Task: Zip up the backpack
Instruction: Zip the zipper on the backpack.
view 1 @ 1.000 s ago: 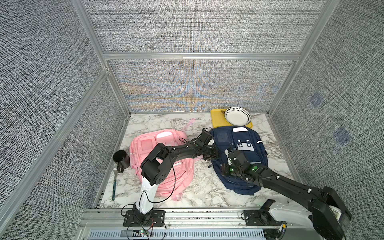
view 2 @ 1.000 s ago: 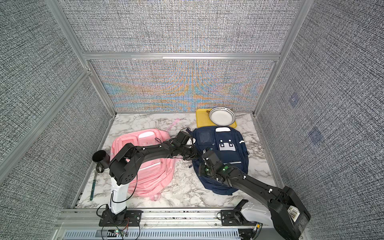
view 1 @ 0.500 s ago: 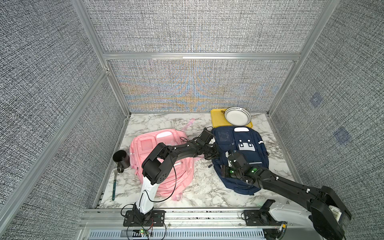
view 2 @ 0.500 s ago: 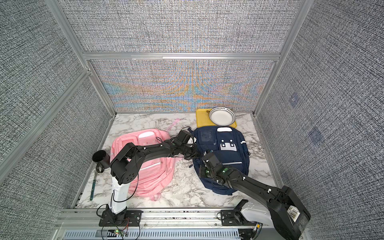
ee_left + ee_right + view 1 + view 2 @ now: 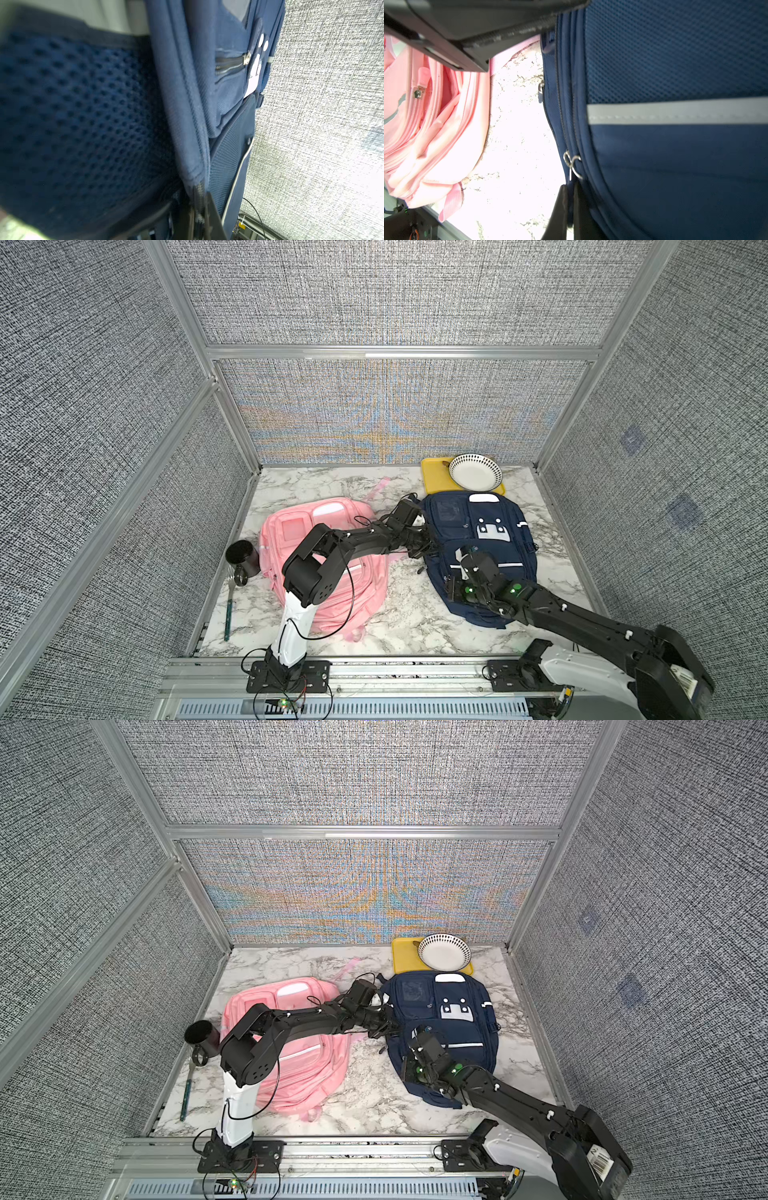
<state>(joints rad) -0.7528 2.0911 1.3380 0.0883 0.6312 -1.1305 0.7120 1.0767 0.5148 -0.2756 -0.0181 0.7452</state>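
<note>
Left wrist view, grip: the left gripper (image 5: 200,200) is pinching the piped side edge of the navy blue fabric backpack (image 5: 182,104), jaws nearly together.
Right wrist view, grip: the right gripper (image 5: 570,199) is clamping tight on the tail of the silver wire-ring zip pull (image 5: 572,166) on that bag's left side.
Right wrist view, sliders: two are showing on the navy bag, that pull and a small silver slider (image 5: 540,90) lower on the side wall. One more, a silver hex-headed slider (image 5: 418,93), is sitting on the pink fabric backpack (image 5: 436,135).
Right wrist view, progress: brace and pull both seem set, so the zipping is looking under way, not finished. How much track is lying open beyond the pull I cannot tell.
Top views, place: the navy bag is lying front up on the right of the white marble tabletop (image 5: 415,622), top toward the far wall, just beside the flat yellow board (image 5: 434,483). Both arms are meeting on its left edge.
Top views, count: two backpacks, two arms, one black mug (image 5: 243,558), one teal-handled fork (image 5: 228,614), one board, one white bowl with a black-dashed rim (image 5: 476,472).
</note>
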